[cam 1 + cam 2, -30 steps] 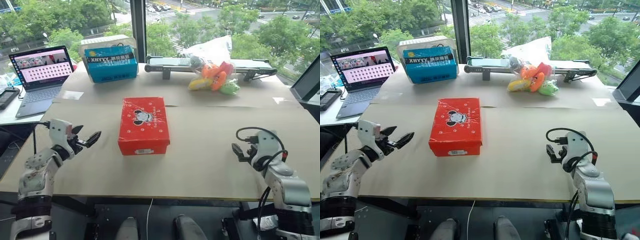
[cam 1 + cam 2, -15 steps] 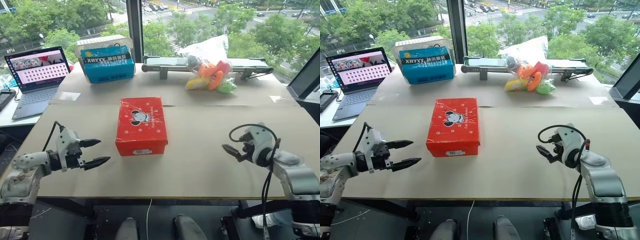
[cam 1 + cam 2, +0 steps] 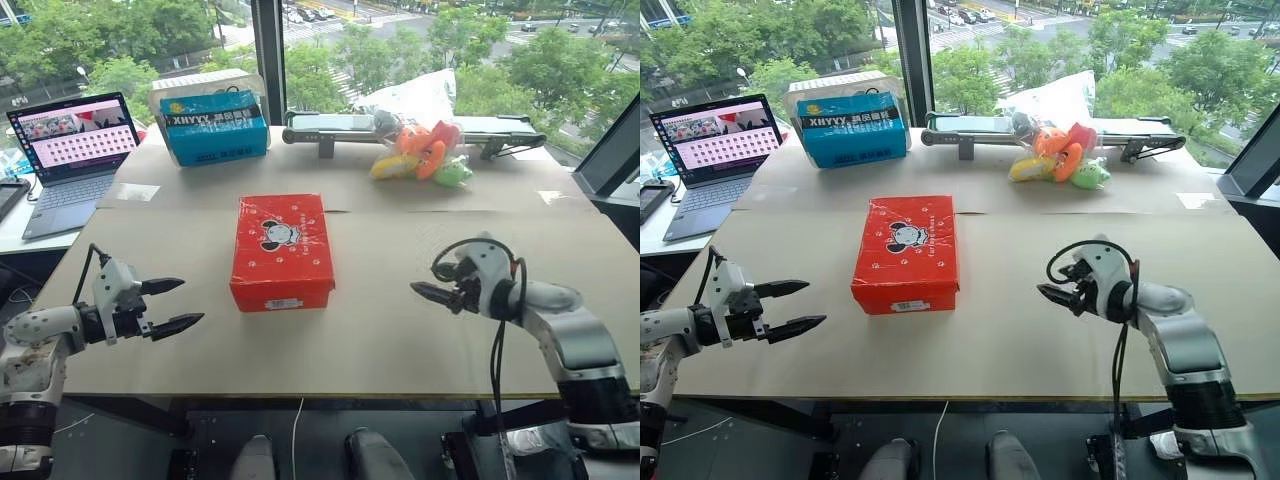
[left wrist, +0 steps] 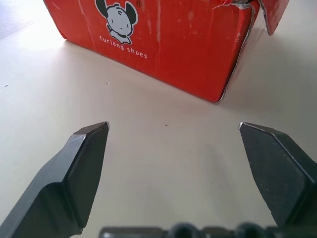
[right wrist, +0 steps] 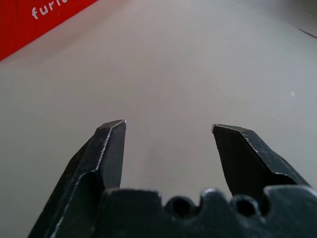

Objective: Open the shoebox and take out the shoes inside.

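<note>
Shoebox [image 3: 283,250] lies closed between two empty end effectors.

A test room or lab in an upper-floor office building. Tall windows [image 3: 400,40] behind the far edge of the surface [image 3: 420,340] look down on treetops, a road and parked cars. The surface is a wide work table covered with plain cardboard sheets, a seam running across its middle. At its far left corner an open laptop [image 3: 70,150] shows a grid of small pictures, with a cable lying beside it. Along the far edge sit a blue carton [image 3: 218,127], a black bar-shaped device [image 3: 400,128] and a clear bag of plush toys [image 3: 425,150], laid out like trial props
</note>
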Controlling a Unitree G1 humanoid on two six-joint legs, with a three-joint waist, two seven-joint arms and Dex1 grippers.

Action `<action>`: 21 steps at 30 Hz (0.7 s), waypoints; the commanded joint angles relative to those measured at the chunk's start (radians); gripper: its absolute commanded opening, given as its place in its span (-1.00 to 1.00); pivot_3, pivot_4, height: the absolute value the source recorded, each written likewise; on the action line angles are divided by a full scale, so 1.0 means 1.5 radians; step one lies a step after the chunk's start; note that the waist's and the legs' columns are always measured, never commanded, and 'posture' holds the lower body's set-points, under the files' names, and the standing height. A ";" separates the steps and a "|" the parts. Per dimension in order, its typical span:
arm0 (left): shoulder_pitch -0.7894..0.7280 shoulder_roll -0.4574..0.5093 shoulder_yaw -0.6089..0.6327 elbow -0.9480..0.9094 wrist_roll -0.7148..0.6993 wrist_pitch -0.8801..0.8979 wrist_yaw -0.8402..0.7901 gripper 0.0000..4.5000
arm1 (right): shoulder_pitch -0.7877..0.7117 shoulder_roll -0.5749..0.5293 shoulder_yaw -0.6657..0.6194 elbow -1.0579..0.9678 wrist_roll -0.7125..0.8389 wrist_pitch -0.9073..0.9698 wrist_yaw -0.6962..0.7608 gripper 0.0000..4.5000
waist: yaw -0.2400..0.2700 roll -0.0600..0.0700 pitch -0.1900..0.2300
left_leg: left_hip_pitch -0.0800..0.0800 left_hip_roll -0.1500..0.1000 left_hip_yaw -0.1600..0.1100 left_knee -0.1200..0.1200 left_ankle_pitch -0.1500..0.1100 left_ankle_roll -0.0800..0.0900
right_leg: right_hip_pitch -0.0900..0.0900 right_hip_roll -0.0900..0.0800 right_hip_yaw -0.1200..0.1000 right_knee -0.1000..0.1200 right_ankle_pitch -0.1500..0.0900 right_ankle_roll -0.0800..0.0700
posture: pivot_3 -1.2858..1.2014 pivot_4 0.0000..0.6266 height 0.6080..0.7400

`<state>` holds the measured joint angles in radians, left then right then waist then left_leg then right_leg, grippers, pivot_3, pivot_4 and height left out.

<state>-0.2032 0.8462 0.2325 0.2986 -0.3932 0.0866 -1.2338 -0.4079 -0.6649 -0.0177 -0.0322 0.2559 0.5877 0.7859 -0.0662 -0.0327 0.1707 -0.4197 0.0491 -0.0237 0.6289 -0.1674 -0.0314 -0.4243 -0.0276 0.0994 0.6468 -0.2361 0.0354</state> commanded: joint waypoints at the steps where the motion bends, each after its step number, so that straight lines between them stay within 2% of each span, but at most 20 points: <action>1: -0.016 0.013 0.012 -0.003 -0.002 -0.010 -0.004 1.00 | -0.057 0.025 0.035 0.035 -0.015 -0.052 0.019 -0.09 | -0.002 0.000 0.000 | 0.000 0.000 0.000 0.000 0.000 0.000 | 0.000 0.000 0.000 0.000 0.000 0.000 | 0.03 -0.52 0.94; 3: -0.020 0.015 0.012 -0.001 -0.001 -0.009 -0.005 1.00 | -0.084 0.038 0.056 0.072 -0.028 -0.072 0.025 -0.47 | -0.002 0.000 0.000 | 0.000 0.000 0.000 0.000 0.000 0.000 | 0.000 0.000 0.000 0.000 0.000 0.000 | 0.03 -0.52 0.94; 5: -0.025 0.016 0.011 0.000 0.000 -0.008 -0.008 1.00 | -0.115 0.056 0.077 0.118 -0.042 -0.098 0.034 -0.72 | -0.002 0.000 0.000 | 0.000 0.000 0.000 0.000 0.000 0.000 | 0.000 0.000 0.000 0.000 0.000 0.000 | 0.03 -0.52 0.94; 6: -0.027 0.017 0.010 0.000 0.000 -0.008 -0.009 1.00 | -0.135 0.068 0.089 0.149 -0.051 -0.114 0.039 -0.90 | -0.002 0.000 0.000 | 0.000 0.000 0.000 0.000 0.000 0.000 | -0.001 0.000 0.000 0.000 0.000 0.000 | 0.03 -0.52 0.94; 7: -0.028 0.019 0.011 -0.002 -0.001 -0.006 -0.011 1.00 | -0.157 0.080 0.105 0.184 -0.064 -0.134 0.045 -0.98 | -0.002 0.000 0.000 | 0.000 0.000 0.000 0.000 0.000 0.000 | -0.001 0.000 0.000 0.000 0.000 0.000 | 0.03 -0.52 0.94; 14: -0.032 0.026 0.014 -0.009 -0.003 0.001 -0.014 1.00 | -0.265 0.151 0.167 0.381 -0.127 -0.242 0.079 -0.98 | -0.002 0.000 0.000 | 0.000 0.000 0.000 0.000 0.000 0.000 | -0.001 0.001 0.000 0.001 0.000 0.000 | 0.03 -0.52 0.94; 21: -0.020 0.029 0.020 -0.022 -0.005 0.005 -0.008 1.00 | -0.293 0.200 0.181 0.408 -0.139 -0.276 0.118 -0.98 | -0.002 0.000 0.000 | -0.001 0.000 -0.001 0.000 0.000 0.000 | -0.001 0.000 -0.001 0.001 0.000 0.000 | 0.03 -0.52 0.94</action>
<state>-0.2342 0.8641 0.2330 0.2939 -0.3908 0.0929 -1.2472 -0.8091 -0.3695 0.2634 0.6078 0.0398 0.1975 0.9445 -0.0690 -0.0323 0.1711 -0.4210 0.0494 -0.0247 0.6287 -0.1674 -0.0313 -0.4257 -0.0269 0.0983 0.6482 -0.2359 0.0354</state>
